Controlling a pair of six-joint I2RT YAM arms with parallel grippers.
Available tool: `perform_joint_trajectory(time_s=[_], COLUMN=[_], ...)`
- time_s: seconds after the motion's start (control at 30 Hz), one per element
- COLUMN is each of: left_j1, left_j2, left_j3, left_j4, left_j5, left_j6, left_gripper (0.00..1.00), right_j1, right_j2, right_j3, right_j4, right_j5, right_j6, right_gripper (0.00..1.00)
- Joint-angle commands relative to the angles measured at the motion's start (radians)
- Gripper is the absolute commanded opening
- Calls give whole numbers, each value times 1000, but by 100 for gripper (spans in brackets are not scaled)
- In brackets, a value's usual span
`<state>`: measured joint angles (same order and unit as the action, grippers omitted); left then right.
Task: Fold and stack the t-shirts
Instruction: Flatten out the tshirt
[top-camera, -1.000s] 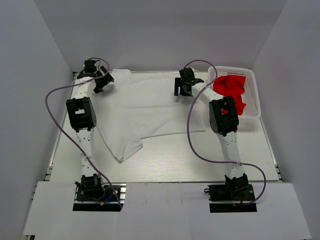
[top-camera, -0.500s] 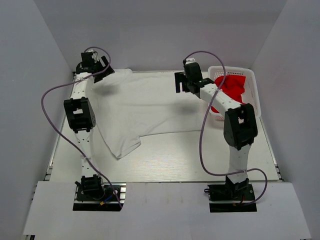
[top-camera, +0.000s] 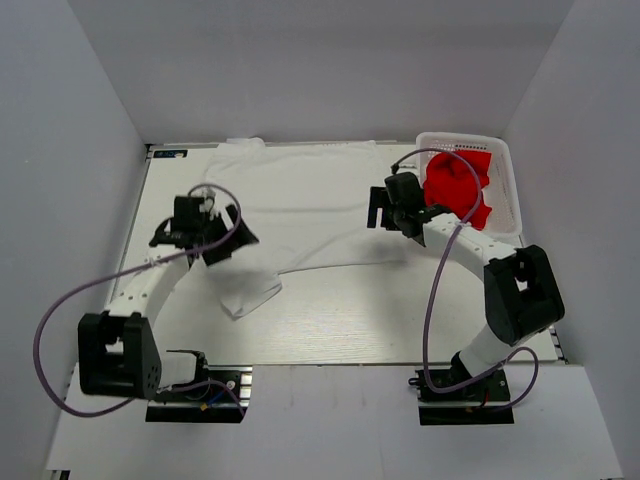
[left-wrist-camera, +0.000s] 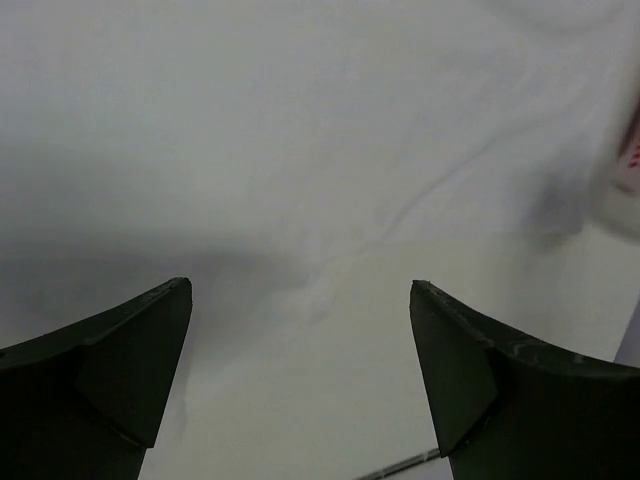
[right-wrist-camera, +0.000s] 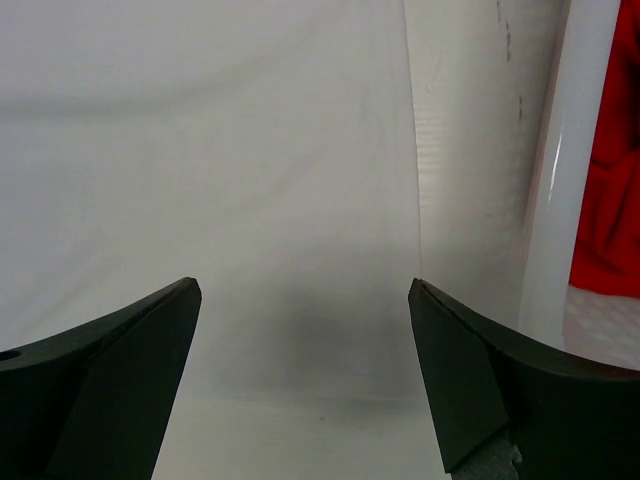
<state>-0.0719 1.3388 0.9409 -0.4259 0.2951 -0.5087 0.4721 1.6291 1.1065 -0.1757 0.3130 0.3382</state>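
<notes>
A large white t-shirt (top-camera: 300, 210) lies spread over the far half of the table, with one flap (top-camera: 250, 296) reaching toward the near side. My left gripper (top-camera: 228, 243) hovers open over the shirt's left part; in the left wrist view there is white cloth (left-wrist-camera: 300, 130) and bare table between its fingers (left-wrist-camera: 130, 370). My right gripper (top-camera: 378, 208) is open above the shirt's right edge, where white cloth (right-wrist-camera: 200, 150) fills much of the view. The red t-shirt (top-camera: 455, 185) lies crumpled in the basket and also shows in the right wrist view (right-wrist-camera: 610, 180).
The white lattice basket (top-camera: 505, 165) stands at the far right of the table, its wall (right-wrist-camera: 550, 200) close to my right gripper. A strip of bare table (right-wrist-camera: 460, 150) separates it from the white shirt. White walls close in the table's left, far and right sides.
Both arms have drawn back from the table's far edge toward the middle, jaws open throughout. The white shirt's far edge now lies flat along the back of the table.
</notes>
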Motion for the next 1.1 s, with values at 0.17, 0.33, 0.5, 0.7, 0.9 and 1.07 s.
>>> perform_joint_trajectory(time_s=[0.17, 0.33, 0.5, 0.7, 0.9, 1.07], left_j1=[-31, -52, -52, -52, -52, -52], left_j2=[-387, -388, -356, -346, -264, -196], left_j3=[-329, -382, -444, -476, -458, -449], left_j4=[-270, -352, -358, -305, -295, -241], left_j5=[-140, -200, -226, -249, -326, -295], left_j6=[-243, -310, -383, -404, -404, -375], left_gripper=[98, 86, 76, 58, 47, 47], right_j1=[5, 5, -1, 2, 0, 2], right_j2=[-135, -136, -153, -152, -156, -186], right_j3=[-105, -122, -155, -165, -177, -209], right_j4=[160, 136, 128, 125, 73, 18], right_j5=[-28, 6, 20, 23, 40, 54], right_j6=[71, 74, 105, 120, 131, 140], right_gripper=[90, 90, 90, 90, 90, 90])
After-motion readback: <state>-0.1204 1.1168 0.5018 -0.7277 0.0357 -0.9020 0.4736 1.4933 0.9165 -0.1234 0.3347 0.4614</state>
